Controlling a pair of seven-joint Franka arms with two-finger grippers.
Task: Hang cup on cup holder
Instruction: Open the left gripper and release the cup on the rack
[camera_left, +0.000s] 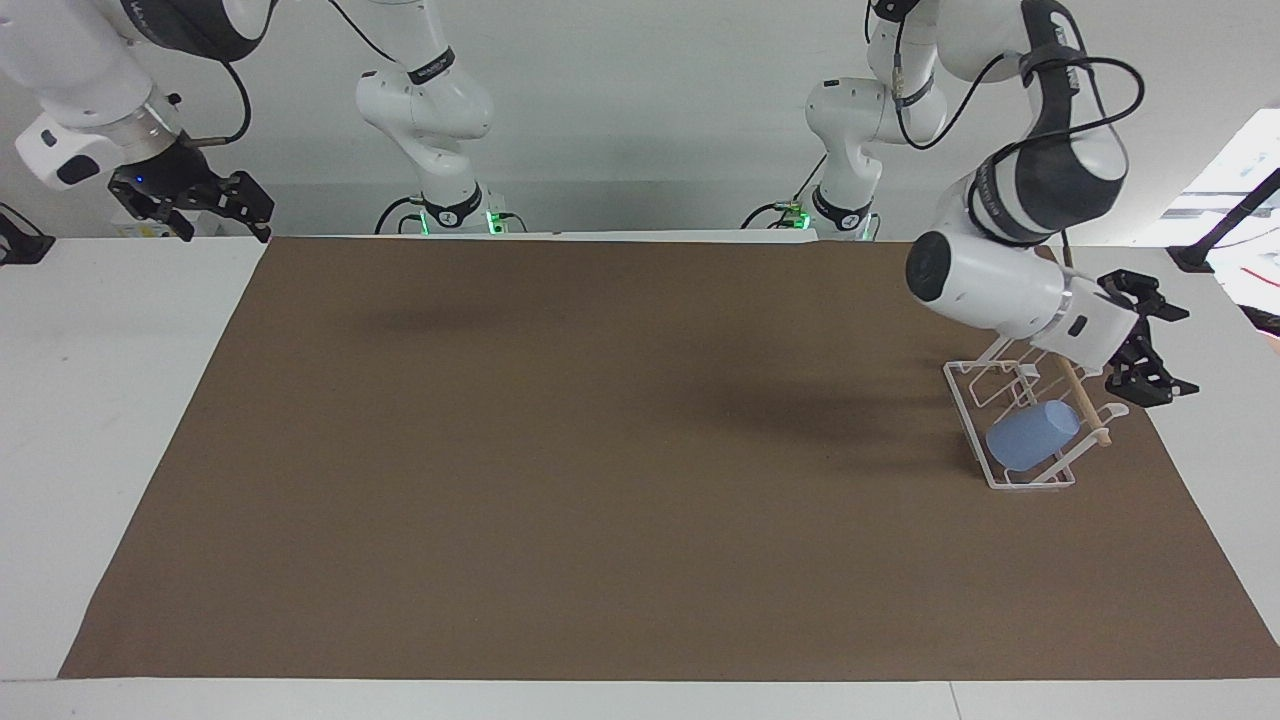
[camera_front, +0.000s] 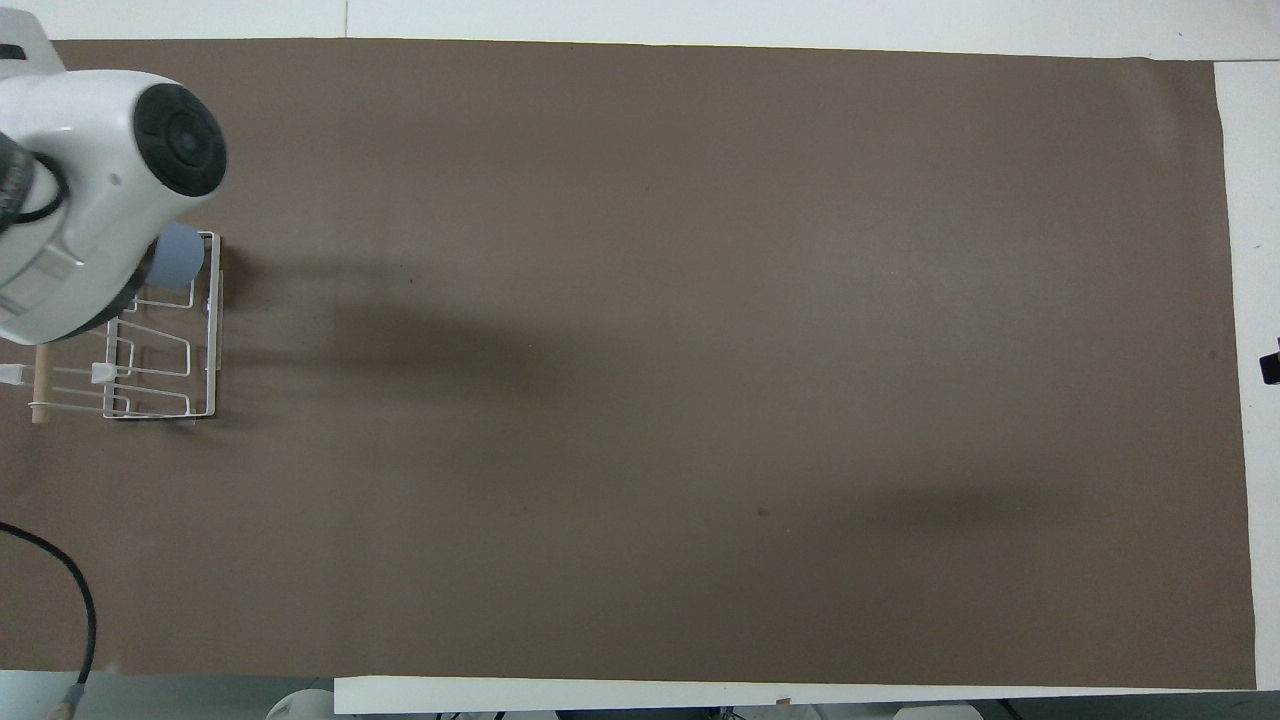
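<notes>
The light-blue cup (camera_left: 1031, 434) hangs slanted on a prong of the white wire cup holder (camera_left: 1012, 478), at the holder's end farthest from the robots. The wooden dowel (camera_left: 1085, 408) runs across the holder's top. In the overhead view the cup (camera_front: 178, 254) peeks out from under the left arm, on the holder (camera_front: 210, 330). My left gripper (camera_left: 1149, 345) is open and empty, raised in the air over the holder's edge toward the left arm's end of the table. My right gripper (camera_left: 205, 203) waits raised off the mat at the right arm's end; it is out of the overhead view.
A brown mat (camera_left: 600, 450) covers most of the white table (camera_left: 110, 400). The left arm's wrist (camera_front: 90, 180) covers part of the holder in the overhead view. A black clamp base (camera_left: 1195, 258) stands at the table corner near the left arm.
</notes>
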